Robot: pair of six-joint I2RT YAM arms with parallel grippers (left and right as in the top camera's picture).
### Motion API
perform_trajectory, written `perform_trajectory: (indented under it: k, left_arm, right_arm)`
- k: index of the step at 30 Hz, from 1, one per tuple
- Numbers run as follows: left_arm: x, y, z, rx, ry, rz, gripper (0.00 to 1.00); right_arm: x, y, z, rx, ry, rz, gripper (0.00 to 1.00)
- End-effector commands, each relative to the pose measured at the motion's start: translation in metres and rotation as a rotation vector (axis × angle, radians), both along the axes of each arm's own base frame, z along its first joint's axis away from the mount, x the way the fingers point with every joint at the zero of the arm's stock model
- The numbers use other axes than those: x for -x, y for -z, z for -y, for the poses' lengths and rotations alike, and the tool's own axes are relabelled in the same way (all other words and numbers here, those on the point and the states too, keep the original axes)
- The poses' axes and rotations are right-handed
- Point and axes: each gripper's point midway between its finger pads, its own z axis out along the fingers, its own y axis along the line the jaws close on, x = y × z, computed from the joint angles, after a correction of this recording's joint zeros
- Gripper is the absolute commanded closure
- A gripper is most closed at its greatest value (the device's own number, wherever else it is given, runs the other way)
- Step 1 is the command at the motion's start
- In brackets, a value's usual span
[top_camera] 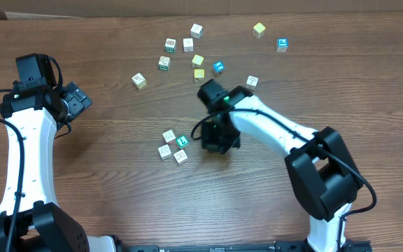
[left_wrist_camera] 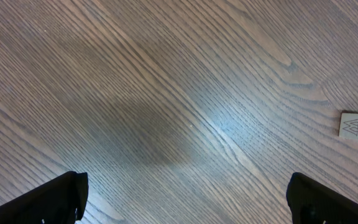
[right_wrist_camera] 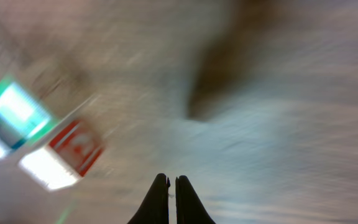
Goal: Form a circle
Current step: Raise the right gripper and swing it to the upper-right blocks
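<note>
Right fingers (right_wrist_camera: 160, 200) together and empty, just beside the circle (top_camera: 181, 142); left fingers (left_wrist_camera: 55, 199) wide apart, empty.

circle (top_camera: 173, 145) | about four tiny whitish cubes with printed faces, one green-faced cube (top_camera: 182, 141) on its right side | packed tight in a small ring | flat on the table (top_camera: 117, 199), near its middle

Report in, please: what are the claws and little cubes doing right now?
Left gripper open, empty, far aside. Right gripper shut, holding nothing, beside the cube ring. Ring of four, tight. Nothing in the way.
</note>
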Motion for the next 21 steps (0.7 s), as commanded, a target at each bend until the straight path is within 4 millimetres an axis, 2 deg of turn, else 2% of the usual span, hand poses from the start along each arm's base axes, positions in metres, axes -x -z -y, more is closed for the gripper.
perform_trajectory:
  k: [1,4,11,17,21]
  left_arm:
    - [-0.002,-0.008,-0.001,-0.007,-0.012,0.024,0.0]
    - [-0.002,-0.008,-0.001,-0.007,-0.012,0.024,0.0]
    - [-0.002,-0.008,-0.001,-0.007,-0.012,0.024,0.0]
    - [-0.003,-0.007,0.0,-0.001,-0.014,0.027,0.0]
    - [-0.016,-0.009,0.018,0.106,0.013,0.093,0.0]
  right_arm:
    - [-0.034,0.0,0.035,0.107,0.043,0.101,0.96]
    - [-0.048,0.0,0.047,0.11,0.085,0.121,0.96]
    - [-0.063,0.0,0.063,0.13,0.087,0.163,0.92]
    - [-0.081,0.0,0.095,0.258,0.122,0.241,0.91]
    - [-0.094,-0.002,0.12,0.328,0.164,0.277,0.91]
